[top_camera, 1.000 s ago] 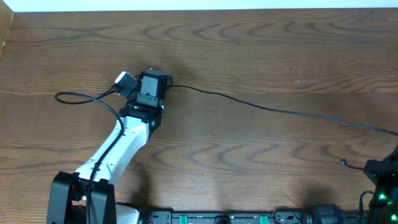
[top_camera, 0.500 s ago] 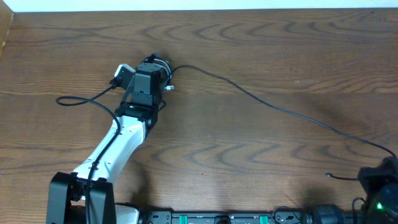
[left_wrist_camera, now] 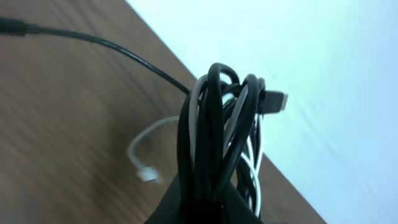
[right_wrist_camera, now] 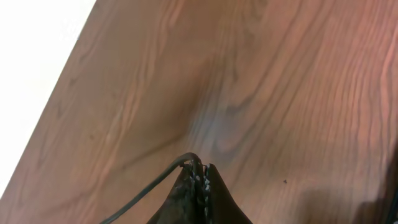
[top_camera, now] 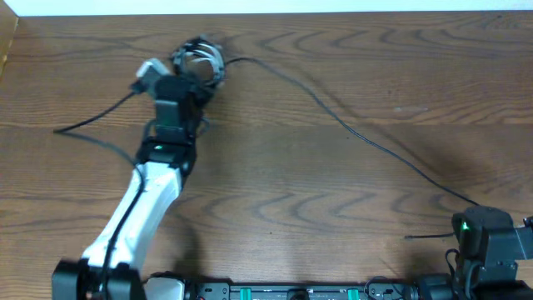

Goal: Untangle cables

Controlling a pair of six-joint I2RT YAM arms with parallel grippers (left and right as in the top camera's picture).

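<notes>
Looks barely begun: clamps the tangled cables (left_wrist_camera: 211, 124) in the left gripper (top_camera: 193, 77) near the far edge of the table (top_camera: 333, 225), pinches one long black strand (top_camera: 366, 142) in the right gripper (right_wrist_camera: 199, 180) at the near right, leaves black and white loops knotted together.

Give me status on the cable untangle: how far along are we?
Early. Done: one black cable is drawn out across the table. In hand: left gripper shut on the bundle, right gripper shut on that cable near its far end. Left: the bundle is a tight wad of black loops with the white cable wound in.
</notes>
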